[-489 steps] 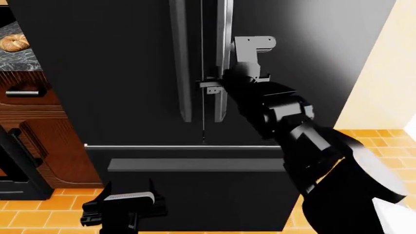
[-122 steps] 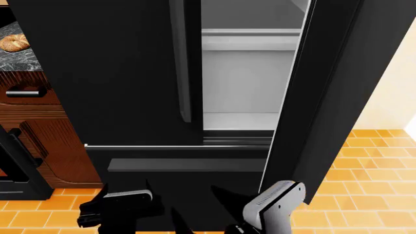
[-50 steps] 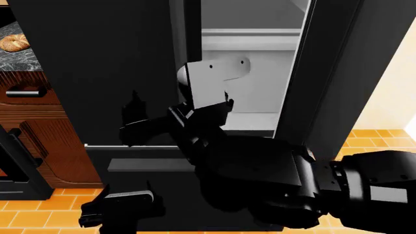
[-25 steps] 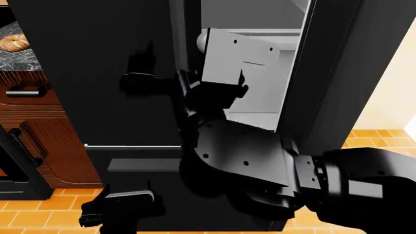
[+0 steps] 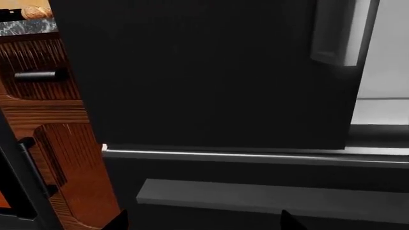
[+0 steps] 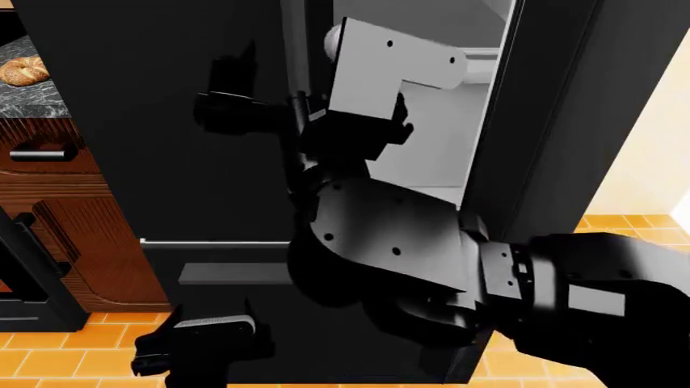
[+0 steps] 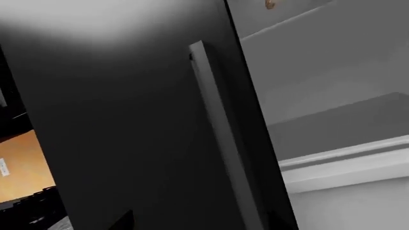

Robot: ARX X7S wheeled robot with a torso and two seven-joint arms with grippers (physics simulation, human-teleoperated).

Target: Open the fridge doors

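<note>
The fridge fills the middle of the head view: the right door [image 6: 561, 145] is swung open, showing a white lining and a shelf [image 7: 345, 165] inside, while the left door [image 6: 161, 121] sits shut across the upper left and centre, its long grey handle [image 6: 293, 48] running down its inner edge. The right gripper [image 6: 254, 109] has reached across to that handle and sits at it in the upper centre of the frame, with dark fingers [image 6: 232, 105] pointing left over the door face; whether the jaws are wide, narrow or closed round the bar cannot be told from these views. The right wrist view shows the same handle [image 7: 223, 143] running past very close. The left gripper [image 6: 205, 343] hangs low at the bottom left of the head view, jaws apart and holding nothing, facing the drawer front [image 5: 268, 199] below the doors. The door is likely heavy, stiff and hinged at its outer edge, so it should swing in an arc rather than pull straight. Its glossy face offers no grip, so the bar is the place to hold, probably near mid-height, squarely enclosed so it does not slip.
</note>
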